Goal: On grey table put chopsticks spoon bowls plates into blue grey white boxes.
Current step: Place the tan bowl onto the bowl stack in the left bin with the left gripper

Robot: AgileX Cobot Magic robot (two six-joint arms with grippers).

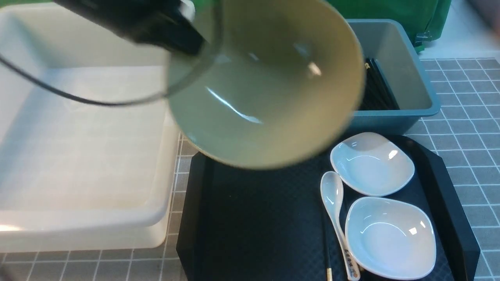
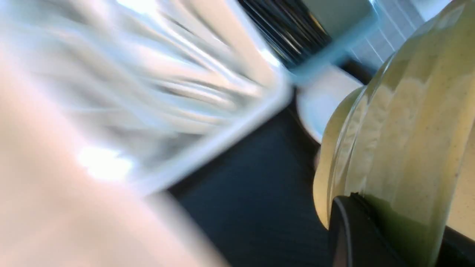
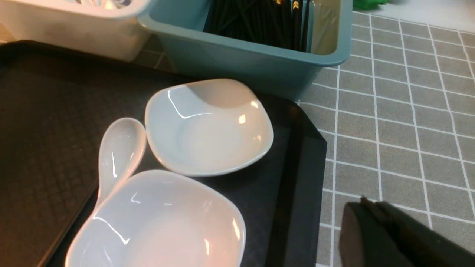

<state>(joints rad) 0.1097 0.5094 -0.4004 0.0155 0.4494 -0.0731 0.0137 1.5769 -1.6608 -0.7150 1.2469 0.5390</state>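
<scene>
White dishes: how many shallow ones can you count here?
2. Both on the black tray: the far dish by the blue-grey box, the near dish beside the spoon. The raised bowl may hide others.

Grey table [image 1: 465, 128] with a white-line grid. Directly on it: large translucent white tub [image 1: 78, 230] at left, black tray [image 1: 258, 226] with cut corners beside it, blue-grey bin [image 1: 390, 121] behind the tray. Smaller white bin [image 3: 74, 33] sits just beside the blue-grey bin.
</scene>
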